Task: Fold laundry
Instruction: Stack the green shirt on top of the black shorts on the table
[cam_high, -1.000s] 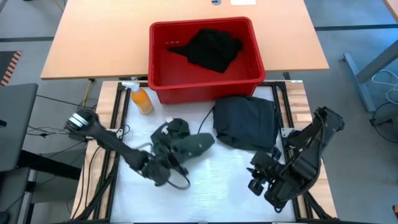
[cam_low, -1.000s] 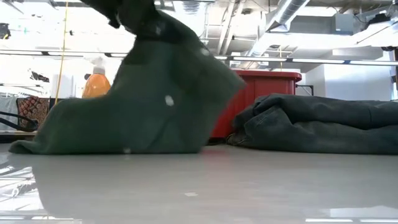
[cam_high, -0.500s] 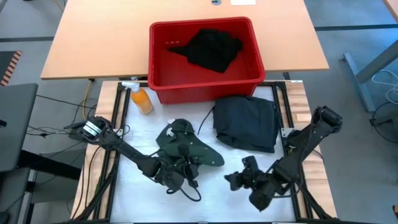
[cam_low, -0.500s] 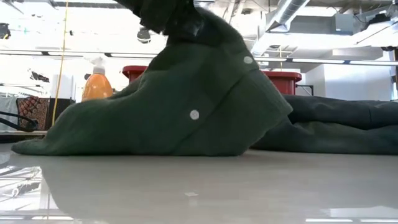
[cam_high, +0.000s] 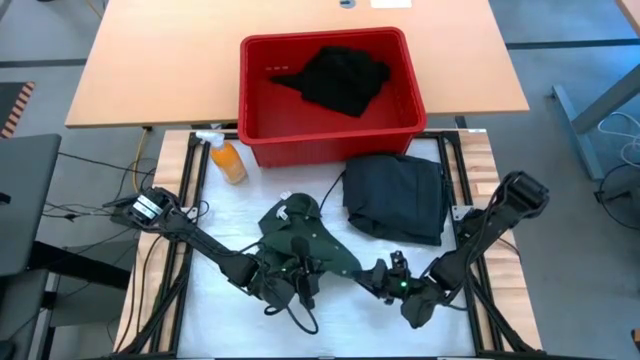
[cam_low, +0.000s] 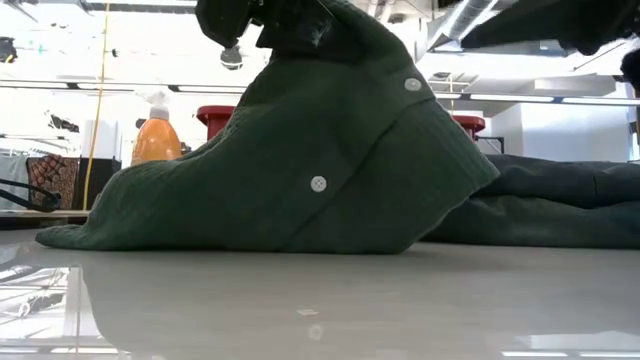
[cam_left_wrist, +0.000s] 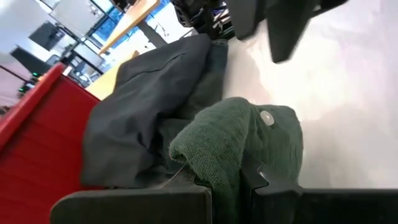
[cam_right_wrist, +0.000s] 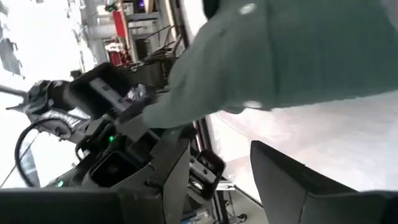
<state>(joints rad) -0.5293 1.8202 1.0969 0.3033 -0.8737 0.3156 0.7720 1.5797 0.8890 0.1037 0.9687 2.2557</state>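
Observation:
The green buttoned shirt (cam_high: 305, 240) lies on the white table top, its near part raised into a peak (cam_low: 300, 40) and the rest draped down onto the table. My left gripper (cam_high: 285, 283) is shut on that raised part. My right gripper (cam_high: 383, 283) stands open, well above the table, just right of the shirt's right edge (cam_high: 355, 265). Nothing lies between its fingers (cam_right_wrist: 168, 168). A folded dark garment (cam_high: 395, 195) lies behind it. Another black garment (cam_high: 340, 78) sits in the red basket (cam_high: 255, 130). My left gripper pinches a bunched fold of the green shirt (cam_left_wrist: 217, 168) between its two fingers; how many layers, I cannot tell. The fingers come from the table's left, slanting slightly down. The held part stands lifted, and the cloth below it falls slack onto the table (cam_low: 250, 220).
An orange spray bottle (cam_high: 228, 160) stands at the back left beside the basket. Loose cables (cam_high: 300, 315) trail near my left gripper. The table's near strip (cam_low: 320, 300) is bare white surface. A wooden table (cam_high: 150, 60) stands beyond the basket.
My left gripper has carried the held part of the shirt toward the table's right and near edge, and the bunched shirt has spread out to the right. My right gripper has sunk, rolled, and gone left toward the shirt's right edge.

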